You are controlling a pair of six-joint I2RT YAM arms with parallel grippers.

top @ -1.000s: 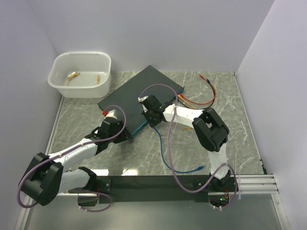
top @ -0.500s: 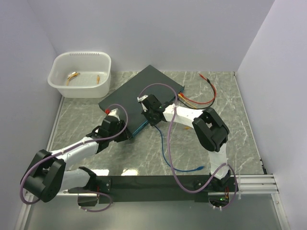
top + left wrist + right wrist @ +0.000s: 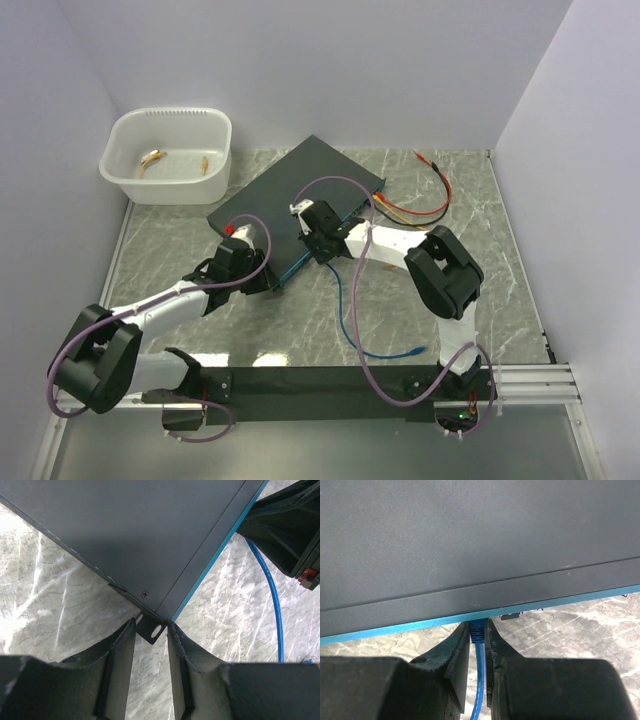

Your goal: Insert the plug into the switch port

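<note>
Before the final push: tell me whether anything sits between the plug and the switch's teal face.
Nothing visible does. The right gripper holds the blue plug right at the teal face; the port itself is hidden.

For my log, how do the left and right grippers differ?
Jaws of the left gripper flank the corner bracket of the black box; those of the right gripper are shut on the blue plug. The left gripper is at a corner, the right gripper partway along the teal face. Both face the box.
</note>
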